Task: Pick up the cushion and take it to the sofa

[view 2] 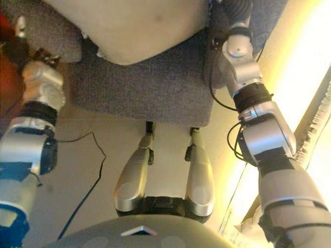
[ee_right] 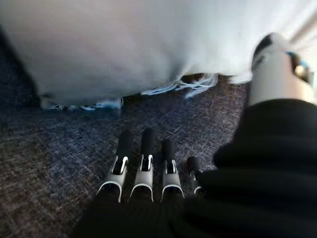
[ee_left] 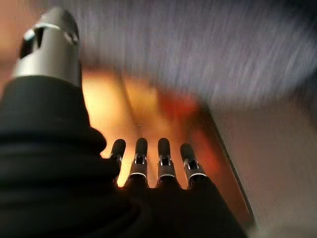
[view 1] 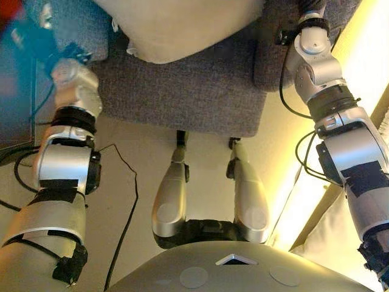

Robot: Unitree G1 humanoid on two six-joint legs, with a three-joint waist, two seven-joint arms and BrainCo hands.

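Observation:
A cream cushion lies on the grey sofa seat straight ahead of me, its tasselled edge resting on the fabric. My right hand hovers just over the seat, a short way from that edge, with straight fingers and nothing in it. In the eye views it shows at the sofa's right side. My left hand is out beyond the sofa's left corner, its fingers also straight and empty, with the grey sofa above them.
A dark flat panel stands at the left beside the sofa. A bright strip of light runs along the right. Pale fabric shows at the lower right. Bare beige floor lies before the sofa.

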